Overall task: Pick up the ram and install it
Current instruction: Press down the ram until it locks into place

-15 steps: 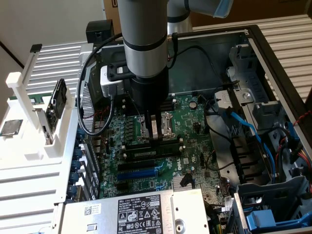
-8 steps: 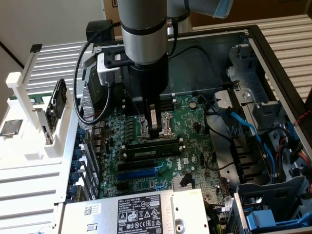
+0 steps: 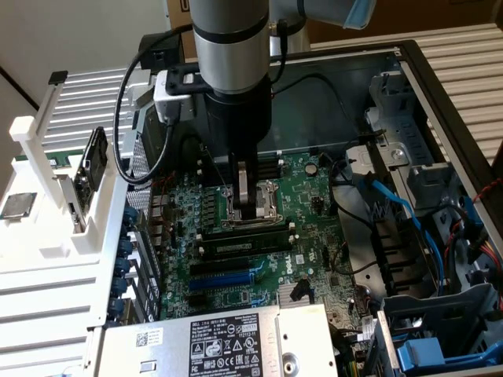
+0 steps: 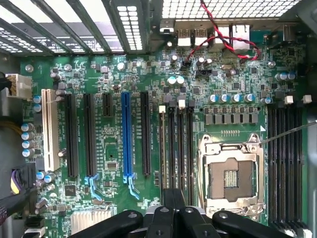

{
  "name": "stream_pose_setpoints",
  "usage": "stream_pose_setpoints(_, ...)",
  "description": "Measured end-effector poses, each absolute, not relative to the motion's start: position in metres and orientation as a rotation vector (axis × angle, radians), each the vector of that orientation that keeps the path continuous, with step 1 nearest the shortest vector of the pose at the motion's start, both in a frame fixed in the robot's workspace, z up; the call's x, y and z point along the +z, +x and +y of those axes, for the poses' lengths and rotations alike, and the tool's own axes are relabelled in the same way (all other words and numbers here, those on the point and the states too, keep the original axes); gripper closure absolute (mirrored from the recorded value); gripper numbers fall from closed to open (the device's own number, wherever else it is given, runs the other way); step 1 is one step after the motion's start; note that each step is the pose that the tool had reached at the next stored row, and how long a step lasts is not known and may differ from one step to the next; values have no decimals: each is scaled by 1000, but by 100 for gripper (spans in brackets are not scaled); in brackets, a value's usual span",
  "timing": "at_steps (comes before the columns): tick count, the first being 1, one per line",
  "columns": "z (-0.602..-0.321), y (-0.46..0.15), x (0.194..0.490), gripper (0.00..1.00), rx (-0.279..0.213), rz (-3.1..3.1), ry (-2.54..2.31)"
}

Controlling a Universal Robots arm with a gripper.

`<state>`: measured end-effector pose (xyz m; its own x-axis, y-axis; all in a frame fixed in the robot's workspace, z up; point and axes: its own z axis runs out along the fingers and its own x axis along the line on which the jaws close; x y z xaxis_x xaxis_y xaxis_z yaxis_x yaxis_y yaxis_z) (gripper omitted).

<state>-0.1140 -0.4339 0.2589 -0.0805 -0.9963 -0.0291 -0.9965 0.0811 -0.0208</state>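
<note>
While the arm hangs down into the open computer case (image 3: pixel 440 102), its claw (image 3: pixel 248 206) is pinched fully shut, low over the motherboard (image 3: pixel 314 236) beside the empty CPU socket (image 3: pixel 263 214), and from where I stand I see nothing caught between the tips. The ram (image 3: pixel 244 245) lies seated lengthwise in the memory slot just next to that socket, towards the case's power-supply end, a dark narrow stick with a pale label. In the wrist view the shut claw (image 4: pixel 174 206) sits right above the bank of memory slots (image 4: pixel 177 148), well clear of the stick's upper edge.

It looks a light, stiff thing, but thin and easily harmed: the chips and the contact edge should not be squeezed or scraped. To my eye the safest hold is across the two flat faces near the middle of its length, upright, so it does not twist in the slot.
</note>
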Motion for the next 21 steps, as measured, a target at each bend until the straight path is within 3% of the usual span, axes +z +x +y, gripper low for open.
stream_pose_setpoints(21, -434, -114, 259, 90, 3, 2669, -1579)
